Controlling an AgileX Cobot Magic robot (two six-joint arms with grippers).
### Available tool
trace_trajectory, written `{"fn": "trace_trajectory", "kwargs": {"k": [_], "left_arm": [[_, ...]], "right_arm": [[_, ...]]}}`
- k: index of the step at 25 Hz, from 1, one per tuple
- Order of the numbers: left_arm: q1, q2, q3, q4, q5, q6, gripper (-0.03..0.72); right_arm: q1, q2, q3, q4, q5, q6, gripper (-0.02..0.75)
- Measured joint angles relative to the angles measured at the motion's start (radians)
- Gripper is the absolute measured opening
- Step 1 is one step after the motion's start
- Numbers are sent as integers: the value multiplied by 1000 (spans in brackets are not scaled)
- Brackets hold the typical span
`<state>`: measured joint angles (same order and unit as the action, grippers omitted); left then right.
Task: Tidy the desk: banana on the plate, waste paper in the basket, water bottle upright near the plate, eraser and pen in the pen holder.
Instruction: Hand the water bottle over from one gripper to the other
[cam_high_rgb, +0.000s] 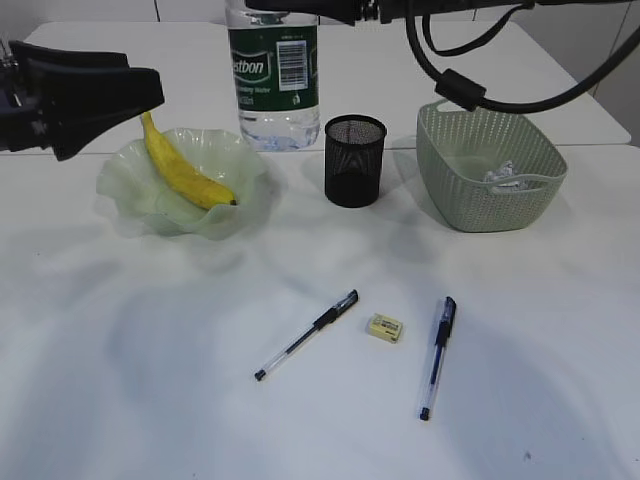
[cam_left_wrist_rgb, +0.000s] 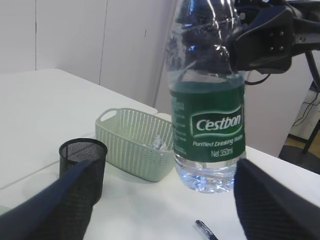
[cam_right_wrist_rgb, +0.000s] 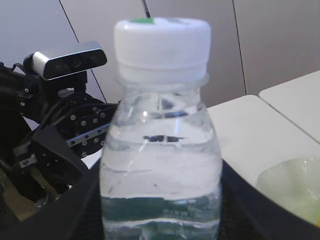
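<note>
I have the Cestbon water bottle (cam_high_rgb: 272, 75) held upright in the air at the top centre of the exterior view, between the ruffled green plate (cam_high_rgb: 125, 180) and the black mesh pen holder (cam_high_rgb: 354, 160), with my right gripper (cam_left_wrist_rgb: 262, 40) closed around its upper body just under the white cap (cam_right_wrist_rgb: 161, 45). My left gripper (cam_left_wrist_rgb: 165, 200) is spread wide, its two dark fingers (cam_left_wrist_rgb: 55, 207) low in the left wrist frame with nothing between them, hanging at the left edge of the exterior view just above the plate. The bottle looks nearly full, so I judge it heavy for its size and top-heavy in a high grip; its thin clear wall will flex and may be slick, so a firm hold on the label band or shoulder seems safest. The banana (cam_high_rgb: 180, 165) lies on the plate, and crumpled paper (cam_high_rgb: 500, 175) sits in the green basket (cam_high_rgb: 440, 205) at the right. Two pens (cam_high_rgb: 308, 335) and the small eraser (cam_high_rgb: 385, 327) lie flat lower centre: light, stiff, and best pinched mid-length.
</note>
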<state>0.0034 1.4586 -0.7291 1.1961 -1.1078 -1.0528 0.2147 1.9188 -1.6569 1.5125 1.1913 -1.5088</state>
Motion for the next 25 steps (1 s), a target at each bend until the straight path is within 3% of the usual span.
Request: {"fn": "trace_trajectory", "kwargs": {"k": [14, 25], "left_arm": [[-149, 0, 0, -44, 60, -5, 620], [-155, 0, -2, -82, 97, -6, 617]], "right_arm": [[18, 0, 0, 0, 0, 16, 402], [51, 0, 0, 0, -1, 19, 402]]}}
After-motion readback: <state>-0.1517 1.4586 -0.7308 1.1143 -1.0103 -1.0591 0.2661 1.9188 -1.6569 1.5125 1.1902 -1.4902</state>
